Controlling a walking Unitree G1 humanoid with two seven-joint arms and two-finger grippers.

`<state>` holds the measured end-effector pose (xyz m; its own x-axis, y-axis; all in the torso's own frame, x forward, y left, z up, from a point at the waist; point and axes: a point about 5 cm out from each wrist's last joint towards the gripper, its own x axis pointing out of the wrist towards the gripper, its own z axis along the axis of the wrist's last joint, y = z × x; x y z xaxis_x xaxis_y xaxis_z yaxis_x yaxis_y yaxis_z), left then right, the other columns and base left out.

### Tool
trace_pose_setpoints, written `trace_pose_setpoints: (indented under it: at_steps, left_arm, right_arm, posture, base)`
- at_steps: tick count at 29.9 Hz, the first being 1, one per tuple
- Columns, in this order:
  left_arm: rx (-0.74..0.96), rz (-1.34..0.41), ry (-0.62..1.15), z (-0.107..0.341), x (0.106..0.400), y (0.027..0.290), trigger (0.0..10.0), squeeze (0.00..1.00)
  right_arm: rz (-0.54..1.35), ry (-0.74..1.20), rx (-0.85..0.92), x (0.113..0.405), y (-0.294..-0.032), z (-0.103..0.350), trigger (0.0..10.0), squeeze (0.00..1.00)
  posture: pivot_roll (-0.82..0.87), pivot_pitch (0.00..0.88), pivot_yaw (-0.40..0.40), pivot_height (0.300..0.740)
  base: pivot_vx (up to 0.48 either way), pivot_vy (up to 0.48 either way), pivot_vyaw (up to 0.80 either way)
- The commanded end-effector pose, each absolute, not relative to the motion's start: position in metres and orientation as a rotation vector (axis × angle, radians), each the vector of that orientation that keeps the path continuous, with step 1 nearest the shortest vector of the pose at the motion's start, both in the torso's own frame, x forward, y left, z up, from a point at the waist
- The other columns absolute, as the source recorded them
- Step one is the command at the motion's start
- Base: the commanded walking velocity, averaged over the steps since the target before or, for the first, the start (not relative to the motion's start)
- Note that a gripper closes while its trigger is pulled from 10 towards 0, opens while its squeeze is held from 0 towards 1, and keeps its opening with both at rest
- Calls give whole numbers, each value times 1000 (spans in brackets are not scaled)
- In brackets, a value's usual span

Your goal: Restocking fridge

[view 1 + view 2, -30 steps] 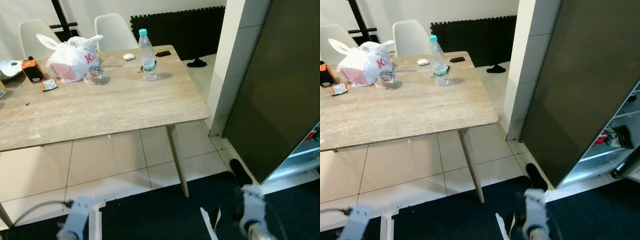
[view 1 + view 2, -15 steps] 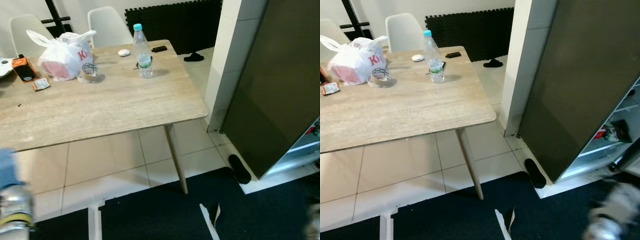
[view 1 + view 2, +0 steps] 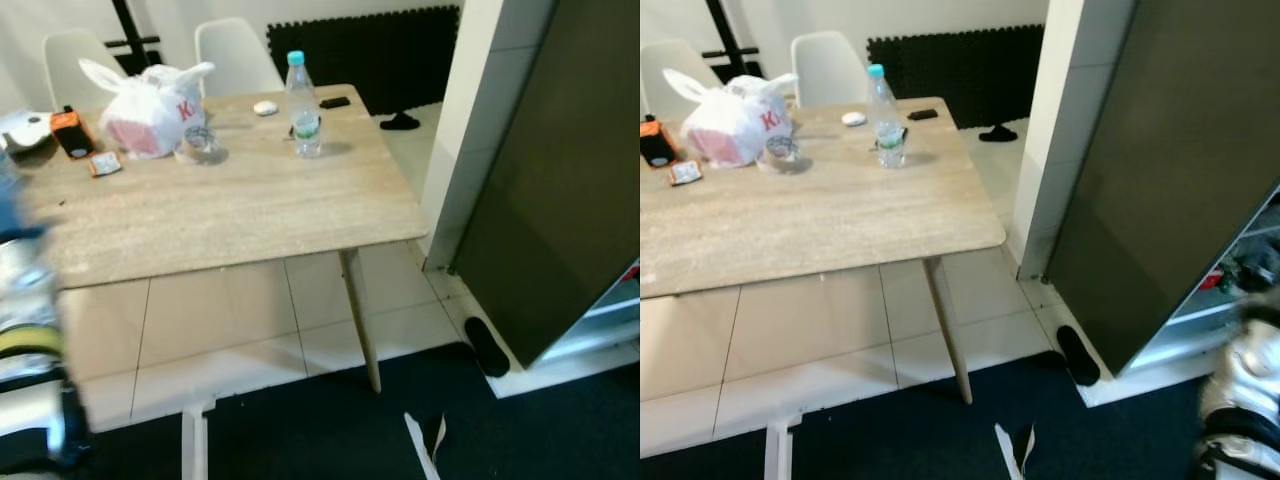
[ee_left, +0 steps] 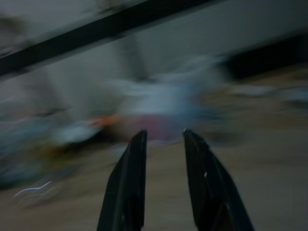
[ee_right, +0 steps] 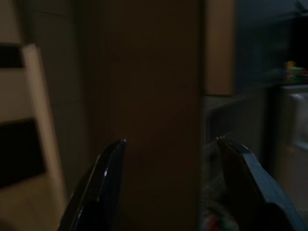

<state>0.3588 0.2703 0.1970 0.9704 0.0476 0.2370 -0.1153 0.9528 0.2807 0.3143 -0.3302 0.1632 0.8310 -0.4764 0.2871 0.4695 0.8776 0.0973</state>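
Observation:
A clear water bottle (image 3: 303, 105) with a blue cap stands upright on the far part of the wooden table (image 3: 230, 215). To the right stands the fridge; it is open, and lit shelves (image 3: 1252, 275) with a few items show past the dark panel beside it. My left arm (image 3: 25, 320) is a blur at the left edge. My right arm (image 3: 1245, 400) is a blur at the lower right, near the fridge. In the left wrist view, my left gripper (image 4: 163, 132) is open and empty, facing the table. My right gripper (image 5: 171, 142) is wide open and empty, facing the fridge.
A white plastic bag (image 3: 150, 110), a tape roll (image 3: 198, 145), an orange box (image 3: 73, 132) and small items lie on the table's far side. Two white chairs (image 3: 235, 55) stand behind it. A black slipper (image 3: 487, 347) and a torn scrap (image 3: 425, 445) lie on the floor.
Both arms have swung up from the bottom of the picture, the left to the left edge, the right to the lower right. The camera has shifted slightly.

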Motion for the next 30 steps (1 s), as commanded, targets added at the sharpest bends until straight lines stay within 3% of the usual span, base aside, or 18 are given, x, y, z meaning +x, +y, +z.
trace_pose_setpoints:
  at_steps: [1,2,3,6,8,13,21,30]
  left_arm:
    - [238,-188,-198,182,359,222,10000,349]
    - [238,-188,-198,182,359,222,10000,349]
    - [190,-289,-199,175,356,199,10000,345]
    - [151,-303,-195,171,356,192,10000,341]
    - [152,-260,-150,157,359,183,10000,294]
    - [126,-246,-133,152,358,177,10000,290]
    - [139,-220,-148,158,357,177,10000,333]
    - [193,-176,-176,160,357,171,10000,353]
  right_arm:
    - [-391,-329,51,325,-301,166,10000,0]
    - [-391,-329,51,325,-301,166,10000,0]
    - [-348,-325,63,330,-281,162,10000,0]
    - [-339,-313,83,332,-274,157,10000,0]
    - [-350,-260,199,335,-263,142,10000,0]
    - [-273,-254,212,337,-243,138,10000,0]
    - [-227,-244,171,338,-232,141,10000,0]
    - [-216,-234,167,338,-229,140,10000,0]
  posture:
    - [66,0,19,740]
    - [66,0,19,740]
    - [61,0,19,740]
    - [59,0,16,740]
    - [67,0,10,740]
    - [65,0,8,740]
    - [61,0,11,740]
    - [64,0,10,740]
  base:
    - [0,0,0]
    - [0,0,0]
    - [0,0,0]
    - [0,0,0]
    - [0,0,0]
    - [0,0,0]
    - [0,0,0]
    - [384,0,0]
